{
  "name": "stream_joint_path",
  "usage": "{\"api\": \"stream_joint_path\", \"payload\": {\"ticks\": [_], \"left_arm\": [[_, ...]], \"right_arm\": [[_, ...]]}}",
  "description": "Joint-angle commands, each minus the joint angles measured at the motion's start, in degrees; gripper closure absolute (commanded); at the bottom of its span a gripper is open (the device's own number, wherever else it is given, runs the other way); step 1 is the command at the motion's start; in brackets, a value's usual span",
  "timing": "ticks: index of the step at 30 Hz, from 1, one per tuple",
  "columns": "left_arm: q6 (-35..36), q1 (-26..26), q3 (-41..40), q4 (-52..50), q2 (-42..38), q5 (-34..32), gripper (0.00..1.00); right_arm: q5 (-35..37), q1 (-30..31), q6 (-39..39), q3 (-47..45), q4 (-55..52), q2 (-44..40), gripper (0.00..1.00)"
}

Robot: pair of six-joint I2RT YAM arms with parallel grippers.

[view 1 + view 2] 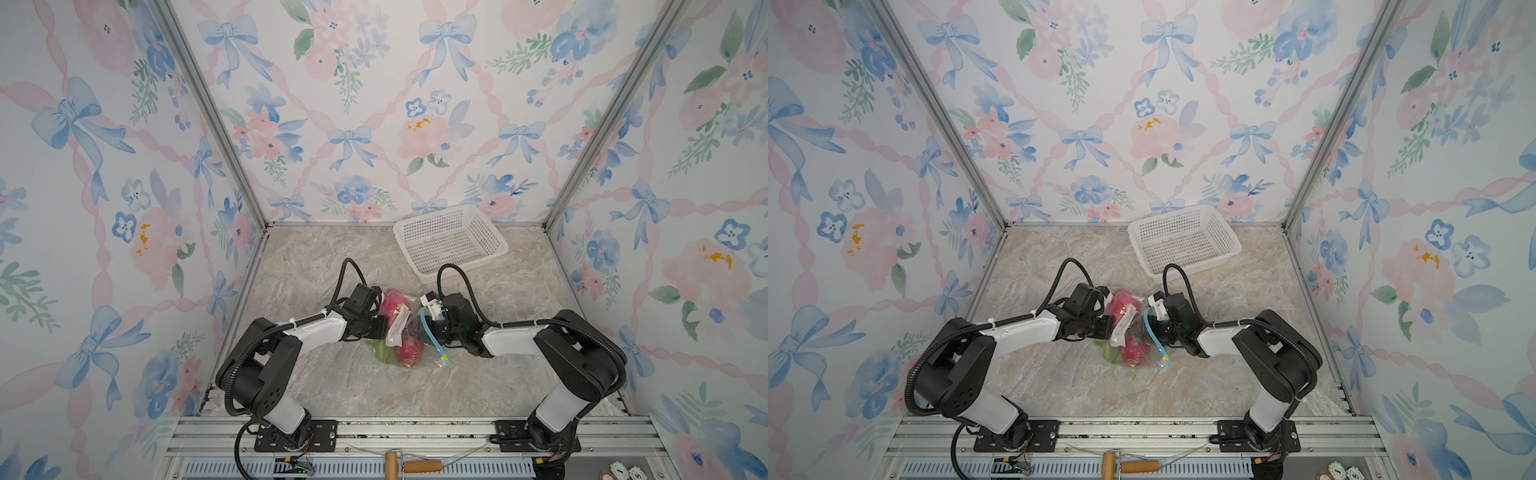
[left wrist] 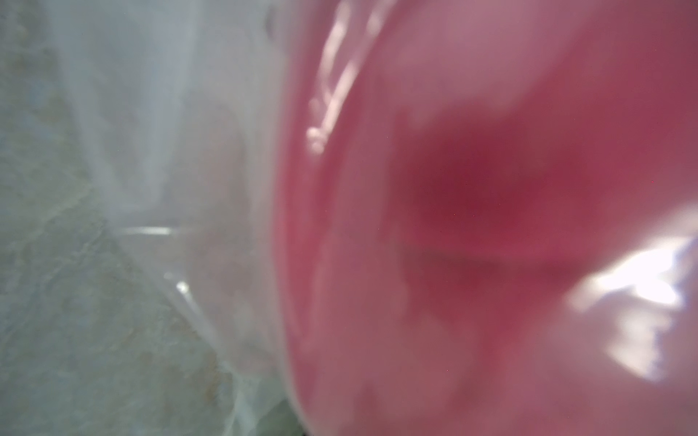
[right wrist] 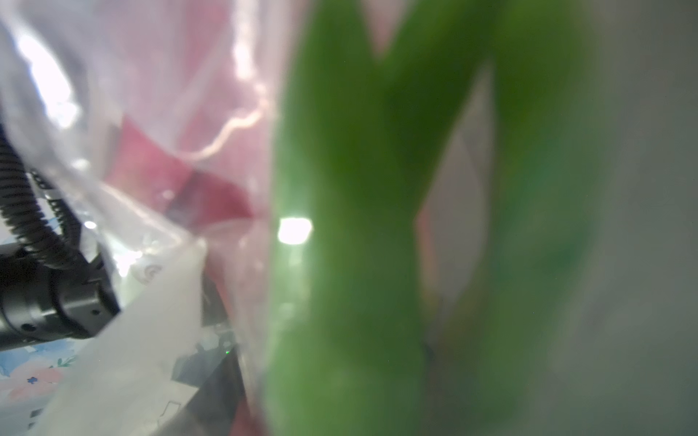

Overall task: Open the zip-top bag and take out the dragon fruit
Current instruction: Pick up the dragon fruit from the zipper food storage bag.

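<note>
Bag: the zip-top bag (image 1: 411,328) sits mid-table (image 1: 332,270), wedged between the two arms and just in front of the white basket (image 1: 451,245) at the back right.
Fruit: the dragon fruit (image 1: 394,302) is inside the bag. Pink skin shows above and below the white label (image 1: 397,328), and green scales (image 1: 380,351) poke out toward the near left.
Zip: the light-blue zip strip (image 1: 428,334) curves down the bag's right side, with the yellow tab (image 1: 444,357) at its near end.
Left claw: the left gripper (image 1: 383,326) is closed right down, its nose against the bag's left side by the label. Whether any plastic is pinched, I can't tell.
Left wrist view: only a blur, with pink fruit (image 2: 491,188) through the plastic filling most of it.
Right claw: the right gripper (image 1: 430,322) is up against the zip strip. It stands over half open, but whether it has hold can't be told.
Right wrist view: green scales (image 3: 359,226) loom close and blurred, probably through the crinkled plastic.
</note>
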Motion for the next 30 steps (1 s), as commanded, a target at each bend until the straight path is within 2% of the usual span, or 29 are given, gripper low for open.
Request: {"api": "stream_joint_path", "payload": {"ticks": [1,10,19,21,25,27,30], "left_arm": [[-0.2,2.5,-1.2,-1.6,-2.7,1.0,1.00],[1.6,15.4,-4.7,-5.0,-11.8,1.4,1.00],[1.2,16.2,-4.6,-4.7,-11.4,3.9,1.00],[1.2,16.2,-4.7,-4.8,-11.9,3.5,1.00],[0.7,16.9,-5.0,-4.8,-12.9,2.8,1.00],[0.2,17.1,-5.3,-3.7,-12.9,4.1,1.00],[-1.2,16.9,-5.8,-1.8,-12.5,6.1,1.00]], "right_arm": [[0.4,-0.8,-2.4,-1.7,-5.2,-6.1,0.40],[-0.8,-8.7,-11.3,-4.8,-20.6,-22.3,0.41],[-1.9,-16.7,-16.3,-4.5,-24.4,-32.9,0.41],[-2.6,-20.1,-19.0,-2.0,-31.0,-35.0,0.41],[1.4,-26.5,-24.6,2.8,-47.2,-39.7,0.41],[-0.8,-29.6,-23.6,1.4,-45.8,-41.9,0.40],[-3.8,-29.6,-18.0,-4.7,-32.3,-45.1,0.40]]}}
